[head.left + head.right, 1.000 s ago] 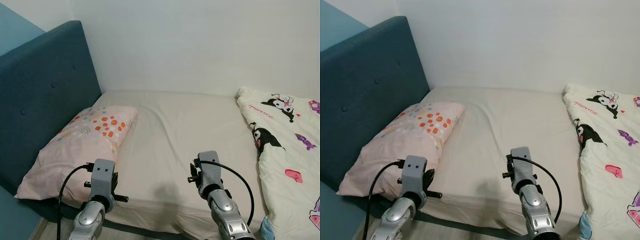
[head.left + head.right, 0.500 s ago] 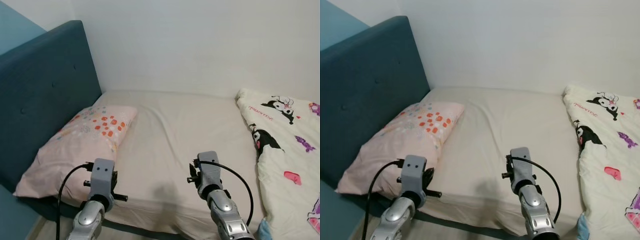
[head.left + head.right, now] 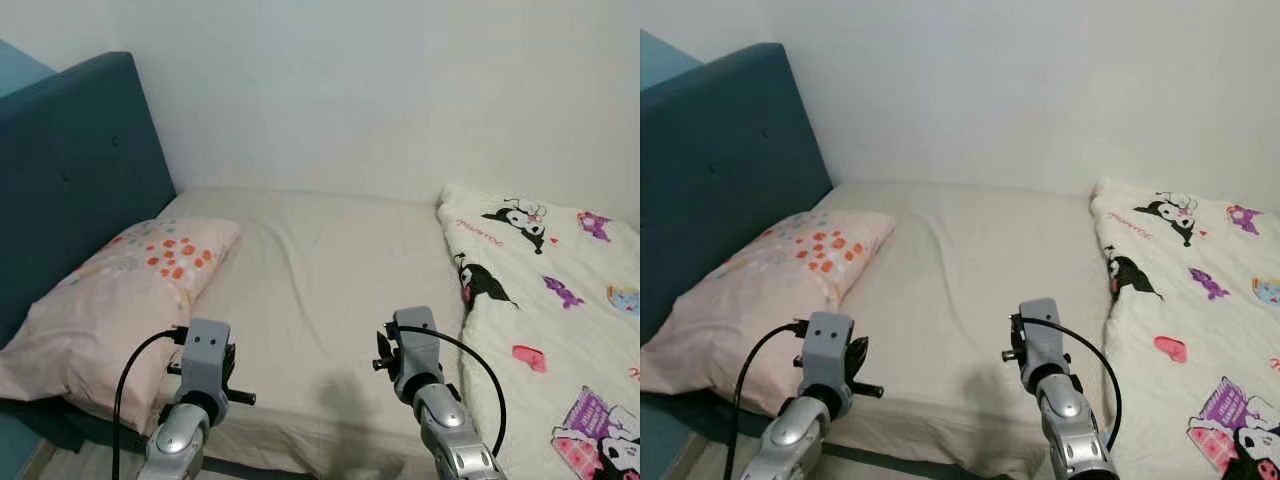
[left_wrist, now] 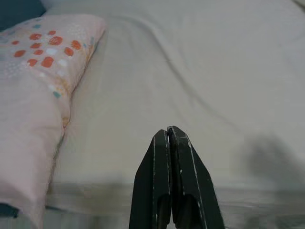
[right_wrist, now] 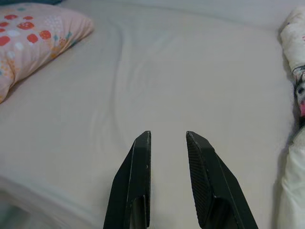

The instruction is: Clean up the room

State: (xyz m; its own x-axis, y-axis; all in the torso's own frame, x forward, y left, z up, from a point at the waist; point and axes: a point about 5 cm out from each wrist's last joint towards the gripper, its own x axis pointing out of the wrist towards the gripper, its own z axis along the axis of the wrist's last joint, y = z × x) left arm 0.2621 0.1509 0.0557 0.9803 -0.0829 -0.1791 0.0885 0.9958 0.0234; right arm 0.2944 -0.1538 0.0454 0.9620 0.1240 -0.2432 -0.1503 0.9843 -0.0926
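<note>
A pink pillow with orange dots lies at the left end of the bed, against the blue headboard. A white quilt with cartoon prints is bunched along the right side of the beige sheet. Both arms are held low over the bed's near edge. My left gripper is shut with nothing in it, hovering above the sheet beside the pillow. My right gripper is open and empty over the bare middle of the sheet, with the quilt's edge off to its side.
A plain white wall runs behind the bed. The mattress's front edge lies just below the two wrists. A strip of floor shows at the lower left.
The whole picture has shifted left, so the camera has turned right: more quilt shows, less headboard. The arms hold the same pose.
</note>
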